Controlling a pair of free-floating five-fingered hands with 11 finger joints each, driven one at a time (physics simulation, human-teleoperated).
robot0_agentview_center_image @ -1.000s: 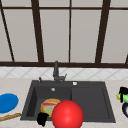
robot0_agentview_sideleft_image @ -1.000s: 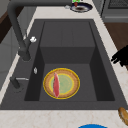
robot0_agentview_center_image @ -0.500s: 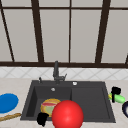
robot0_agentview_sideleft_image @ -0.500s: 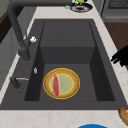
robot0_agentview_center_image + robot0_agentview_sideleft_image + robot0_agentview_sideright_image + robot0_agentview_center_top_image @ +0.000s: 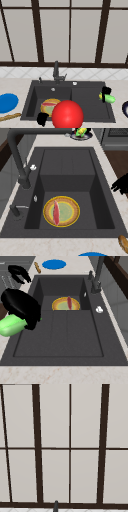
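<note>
Sink's right half bare; plate occupies left.

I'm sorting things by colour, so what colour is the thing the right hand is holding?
Bright green; the object in the right hand shows best in the right side view.

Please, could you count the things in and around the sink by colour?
Green: 1, the cucumber held by the right hand
Red: 2, the ball and the long thing on the plate in the sink
Blue: 1, the plate
Yellow: 1, the plate in the sink
Brown: 1, the stick by the blue plate
Dark blue: 1, the bowl at the right
Total: 7
</note>
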